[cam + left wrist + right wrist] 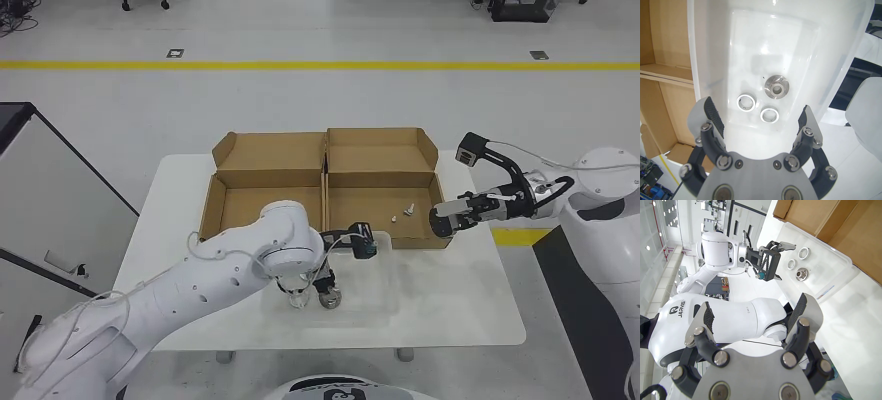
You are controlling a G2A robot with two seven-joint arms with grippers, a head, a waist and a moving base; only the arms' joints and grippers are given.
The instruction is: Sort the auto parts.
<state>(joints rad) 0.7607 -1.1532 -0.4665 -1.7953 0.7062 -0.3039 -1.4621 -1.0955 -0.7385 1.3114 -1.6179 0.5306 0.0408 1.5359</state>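
Three metal parts lie in a clear plastic tray (838, 56): a flanged hub (776, 89) and two rings (746, 102) (769, 115). My left gripper (757, 105) hangs open just above them with nothing between its fingers. The right wrist view has the same gripper (787, 261) beside the hub (801, 274) and the rings (804, 253). From above, the left gripper (335, 272) is over the tray (390, 300). My right gripper (440, 218) is open and empty at the front right corner of the right cardboard box (385, 195).
Two open cardboard boxes stand side by side behind the tray; the left box (260, 195) has a bare floor, and the right one holds two small pale parts (408, 211). The white table (470, 300) has free room to the right of the tray.
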